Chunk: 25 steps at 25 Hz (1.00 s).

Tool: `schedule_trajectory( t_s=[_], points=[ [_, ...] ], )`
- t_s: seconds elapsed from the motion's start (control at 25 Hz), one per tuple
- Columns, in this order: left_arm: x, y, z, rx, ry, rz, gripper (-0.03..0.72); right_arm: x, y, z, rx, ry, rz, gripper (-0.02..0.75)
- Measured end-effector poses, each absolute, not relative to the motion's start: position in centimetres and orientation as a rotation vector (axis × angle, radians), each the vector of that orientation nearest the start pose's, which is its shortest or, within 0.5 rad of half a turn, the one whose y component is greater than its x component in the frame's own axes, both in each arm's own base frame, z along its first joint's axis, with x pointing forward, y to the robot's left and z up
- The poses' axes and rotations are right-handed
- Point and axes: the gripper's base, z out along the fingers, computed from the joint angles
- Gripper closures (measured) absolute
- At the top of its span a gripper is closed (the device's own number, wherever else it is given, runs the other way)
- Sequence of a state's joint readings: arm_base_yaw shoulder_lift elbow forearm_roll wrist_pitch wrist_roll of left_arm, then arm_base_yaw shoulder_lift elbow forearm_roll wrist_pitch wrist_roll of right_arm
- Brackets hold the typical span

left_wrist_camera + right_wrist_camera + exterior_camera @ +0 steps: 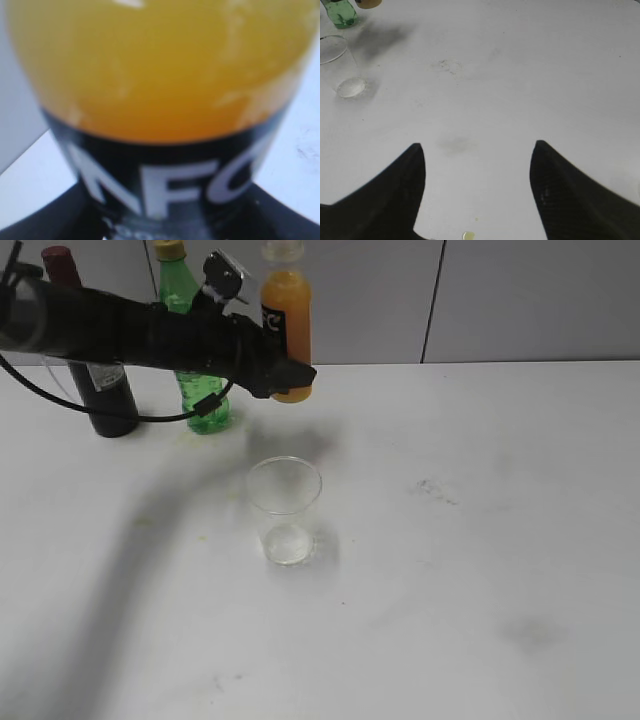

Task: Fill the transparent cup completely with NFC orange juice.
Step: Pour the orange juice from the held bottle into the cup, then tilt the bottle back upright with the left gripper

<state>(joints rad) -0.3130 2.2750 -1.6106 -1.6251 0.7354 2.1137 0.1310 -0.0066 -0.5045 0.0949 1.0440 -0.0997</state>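
Note:
The transparent cup (285,508) stands empty and upright near the middle of the white table; it also shows at the left edge of the right wrist view (340,67). My left gripper (285,370) is shut on the NFC orange juice bottle (286,325) and holds it upright above the table, behind the cup. The bottle fills the left wrist view (160,100), with orange liquid above a black label with white "NFC" letters. My right gripper (477,150) is open and empty over bare table, to the right of the cup.
A green plastic bottle with a yellow cap (195,370) and a dark wine bottle with a red cap (100,390) stand at the back left, behind my left arm. A small yellowish drop (468,235) lies on the table between the right jaws.

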Motion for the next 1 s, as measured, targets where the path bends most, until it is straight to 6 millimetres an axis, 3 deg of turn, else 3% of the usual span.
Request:
schedule_trajectory(
  t_s=[0.24,0.6,1.0],
  points=[
    [43.4,-20.4,19.3,1.257,1.675,-0.676,0.207,-0.7,0.7,28.0,-0.236,2.0,0.133,0.231],
    [38.7,-18.2,23.4,1.249,1.698,-0.622,0.207,-0.7,0.7,28.0,-0.236,2.0,0.133,0.232],
    [31.8,-14.0,24.7,1.151,1.822,-0.379,0.207,-0.7,0.7,28.0,-0.236,2.0,0.132,0.232]
  ],
)
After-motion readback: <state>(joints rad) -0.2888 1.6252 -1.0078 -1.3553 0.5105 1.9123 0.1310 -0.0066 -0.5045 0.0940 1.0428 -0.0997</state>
